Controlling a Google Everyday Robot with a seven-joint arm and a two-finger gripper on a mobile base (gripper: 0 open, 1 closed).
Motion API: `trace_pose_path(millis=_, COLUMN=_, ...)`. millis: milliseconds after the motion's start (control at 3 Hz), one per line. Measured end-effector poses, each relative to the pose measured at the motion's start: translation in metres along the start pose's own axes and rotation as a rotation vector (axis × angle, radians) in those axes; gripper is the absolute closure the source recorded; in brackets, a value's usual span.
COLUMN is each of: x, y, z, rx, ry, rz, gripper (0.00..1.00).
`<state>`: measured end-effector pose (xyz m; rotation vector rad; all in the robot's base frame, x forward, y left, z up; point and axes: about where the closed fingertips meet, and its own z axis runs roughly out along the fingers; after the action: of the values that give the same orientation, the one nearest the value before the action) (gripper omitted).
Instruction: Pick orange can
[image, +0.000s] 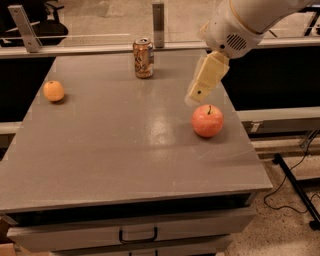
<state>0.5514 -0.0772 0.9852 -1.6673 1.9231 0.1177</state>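
Note:
The orange can (143, 58) stands upright near the far edge of the grey table (115, 145), orange-brown with a silver top. My gripper (196, 95) hangs from the white arm at the upper right, above the table just beyond the apple, well to the right of the can and nearer to me. It touches nothing.
A red-pink apple (207, 120) sits on the right side of the table, just below the gripper. A small round orange fruit (53, 91) lies at the left. Metal posts (158, 17) stand behind the far edge. Drawers are under the table front. A cable (290, 180) lies on the floor at right.

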Motion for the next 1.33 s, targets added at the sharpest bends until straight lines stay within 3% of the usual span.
trace_pose_path(millis=667, x=-0.006, y=-0.009, z=0.012, rx=0.016, ry=-0.031, rz=0.013, gripper=0.0)
trace_pose_path(millis=1333, x=-0.058, y=-0.075, z=0.093, rx=0.055, ry=-0.258, rz=0.061, gripper=0.0)
